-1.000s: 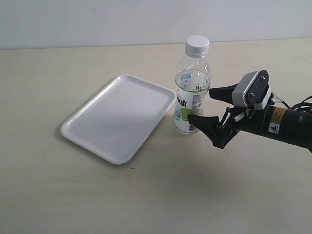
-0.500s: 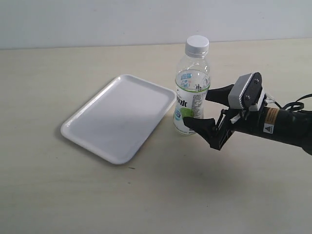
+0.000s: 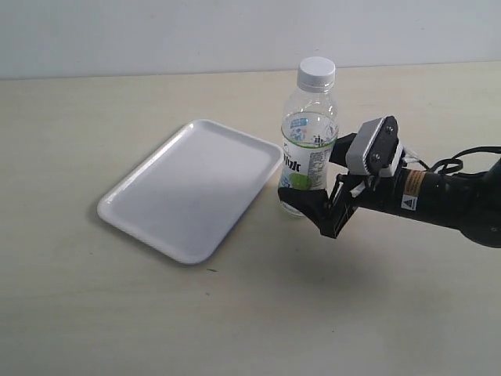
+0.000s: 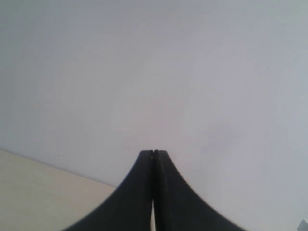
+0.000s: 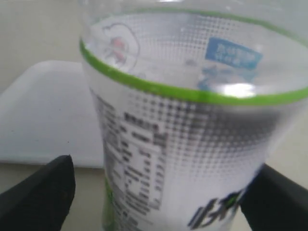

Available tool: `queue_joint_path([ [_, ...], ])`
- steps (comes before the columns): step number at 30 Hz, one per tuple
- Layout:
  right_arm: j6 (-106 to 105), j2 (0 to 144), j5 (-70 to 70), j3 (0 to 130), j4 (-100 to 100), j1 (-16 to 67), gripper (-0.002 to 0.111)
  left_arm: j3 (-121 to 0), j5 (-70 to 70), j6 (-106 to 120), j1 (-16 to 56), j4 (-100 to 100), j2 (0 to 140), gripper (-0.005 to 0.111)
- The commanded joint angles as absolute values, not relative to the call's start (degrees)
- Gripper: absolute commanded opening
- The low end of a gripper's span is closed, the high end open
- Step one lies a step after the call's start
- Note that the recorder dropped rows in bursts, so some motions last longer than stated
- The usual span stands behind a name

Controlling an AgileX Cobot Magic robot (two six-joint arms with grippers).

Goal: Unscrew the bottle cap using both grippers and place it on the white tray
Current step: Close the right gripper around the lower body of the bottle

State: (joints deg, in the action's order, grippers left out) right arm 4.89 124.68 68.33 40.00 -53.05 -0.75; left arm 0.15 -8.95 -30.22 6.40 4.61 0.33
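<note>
1. Jaws of your left gripper [image 4: 153,161] are pressed together, facing a pale wall
2. The white tray [image 3: 192,188] lies flat on the table [image 3: 117,313], just left of the bottle [image 3: 308,153]
3. The bottle stands upright, the bottle cap [image 3: 316,72] on its neck
4. Your right gripper [image 3: 311,174] is spread wide around the bottle's label

right claw [image 3: 310,175] black | white-grey block [image 3: 368,145] | yellow sticker [image 3: 412,185] | black cable [image 3: 462,153]
</note>
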Motion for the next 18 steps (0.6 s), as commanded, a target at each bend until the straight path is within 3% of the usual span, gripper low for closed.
queue_joint_path([
  [1, 4.60, 126.06, 68.15, 40.66, -50.42, -0.61, 0.086, 0.00, -8.75, -30.29, 6.27, 4.31, 0.00, 0.000],
  [18, 5.75, 126.86, 68.65, 41.13, -50.11, -0.61, 0.082, 0.00, -8.64, -30.28, 6.27, 4.31, 0.00, 0.000],
])
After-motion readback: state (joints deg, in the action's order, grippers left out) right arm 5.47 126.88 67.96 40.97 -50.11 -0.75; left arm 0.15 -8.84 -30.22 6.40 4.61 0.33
